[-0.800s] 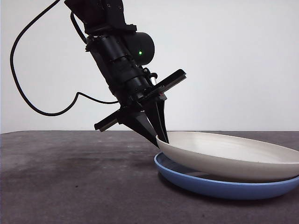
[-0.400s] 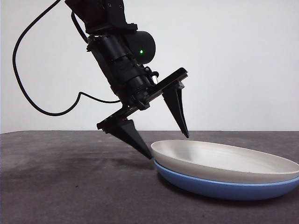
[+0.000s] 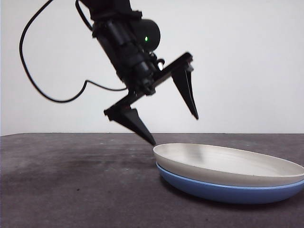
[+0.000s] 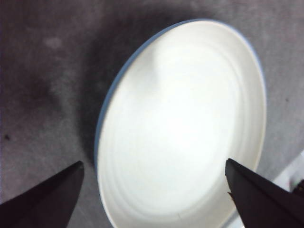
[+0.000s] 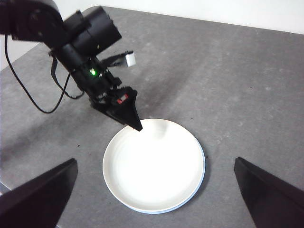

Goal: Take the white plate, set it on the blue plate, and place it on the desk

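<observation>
Desk [image 3: 71, 190]: bears both plates.
Blue plate [image 3: 228, 190]: on the desk, near right, lowest in the stack.
White plate [image 3: 223, 161]: nested in the blue plate; stacking judged done.
Left gripper [image 3: 173, 128]: jaws wide, empty, above the white plate's left rim.
Right gripper [image 5: 156, 199]: jaws wide, empty, high above the plates.
Remaining: only withdrawing the left arm.

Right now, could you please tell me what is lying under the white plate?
The blue plate lies directly under the white plate, nested on the desk. Only its rim and outer wall show; its inside is covered. The open left claw hangs above, touching neither.
</observation>
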You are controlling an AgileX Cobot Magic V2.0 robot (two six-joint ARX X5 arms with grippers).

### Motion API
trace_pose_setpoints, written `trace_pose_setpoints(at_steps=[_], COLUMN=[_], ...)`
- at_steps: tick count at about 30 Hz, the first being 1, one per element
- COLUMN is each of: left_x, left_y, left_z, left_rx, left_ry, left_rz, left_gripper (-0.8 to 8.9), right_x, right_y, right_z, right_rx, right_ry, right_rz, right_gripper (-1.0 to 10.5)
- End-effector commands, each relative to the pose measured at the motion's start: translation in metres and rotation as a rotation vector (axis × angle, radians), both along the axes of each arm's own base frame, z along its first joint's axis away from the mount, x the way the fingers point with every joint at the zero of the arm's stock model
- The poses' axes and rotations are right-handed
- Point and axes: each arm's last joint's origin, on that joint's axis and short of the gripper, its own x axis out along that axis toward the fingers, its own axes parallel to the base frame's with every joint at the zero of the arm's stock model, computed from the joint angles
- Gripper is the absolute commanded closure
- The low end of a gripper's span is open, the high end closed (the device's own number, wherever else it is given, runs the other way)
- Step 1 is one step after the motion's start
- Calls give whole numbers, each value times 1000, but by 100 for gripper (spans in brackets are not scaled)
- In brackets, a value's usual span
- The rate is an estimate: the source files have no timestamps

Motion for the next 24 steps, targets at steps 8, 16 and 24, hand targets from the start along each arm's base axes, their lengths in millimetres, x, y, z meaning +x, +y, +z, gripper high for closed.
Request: trace_pose_setpoints(at_steps=[8,16,24], left_x=[-3,-45,-118], left_y=[2,36,95], left_z=[55,131,214], left_rx=[50,33,28], left_ry=[-85,-245,-505], left_rz=[-171,-234,-184], left_gripper=[187,187,187], right_x=[-2,-2,-2], right_y=[-1,-1,-1], right_z=[5,5,5], right_rx=[7,8,9], right_ry=[-23,-22,-22], right_rz=[6,4,4], right_gripper=[339,339,339])
